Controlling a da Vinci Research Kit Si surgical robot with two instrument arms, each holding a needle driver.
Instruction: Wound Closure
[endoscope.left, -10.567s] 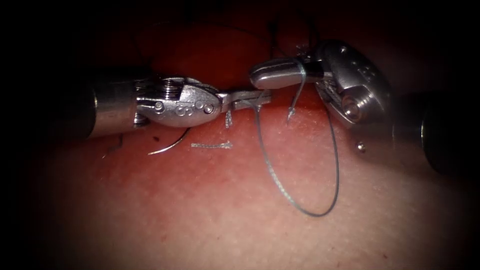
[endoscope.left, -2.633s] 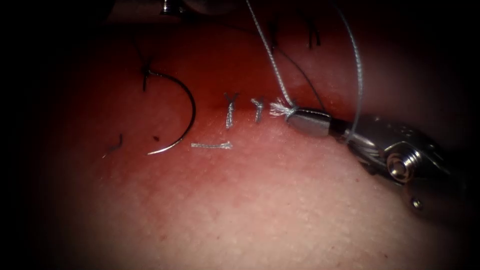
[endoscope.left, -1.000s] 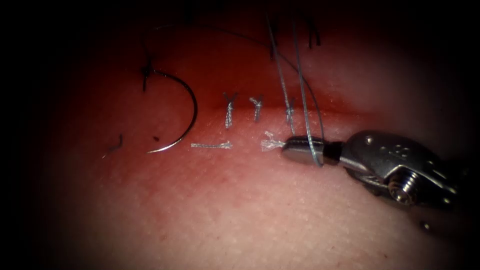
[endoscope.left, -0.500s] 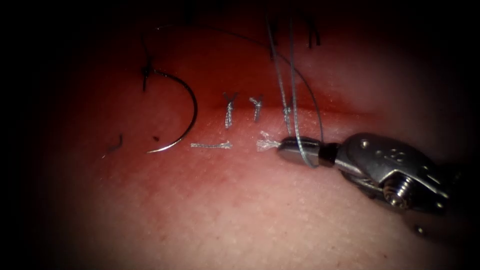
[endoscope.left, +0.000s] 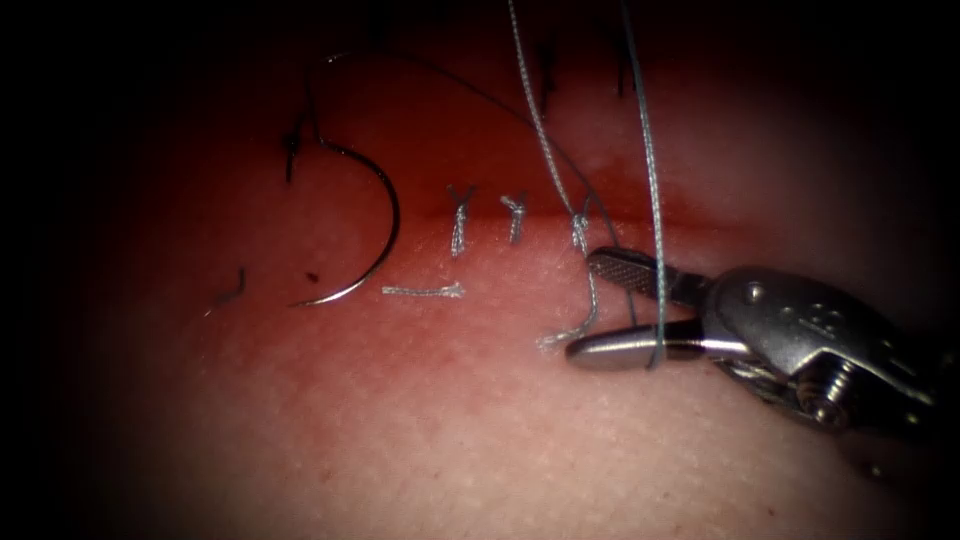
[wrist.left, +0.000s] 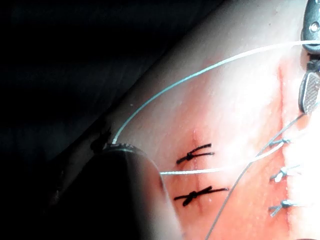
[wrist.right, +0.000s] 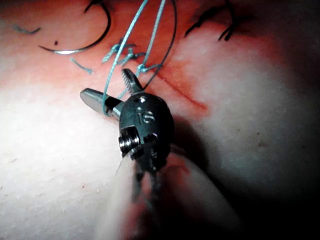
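— What lies around the lit patch?
— Darkness on every side; no walls, floor or furniture can be made out.
— And the light?
— Bright at the centre, fading outward.

The one marking in view is stamped into the metal body of the right arm's tool (endoscope.left: 598, 304), just behind its jaws. In the right wrist view it shows as two small engraved characters that look like "10" or "16", though which cannot be told for sure. In the endoscope view the same stamp appears as faint raised marks too small to read.
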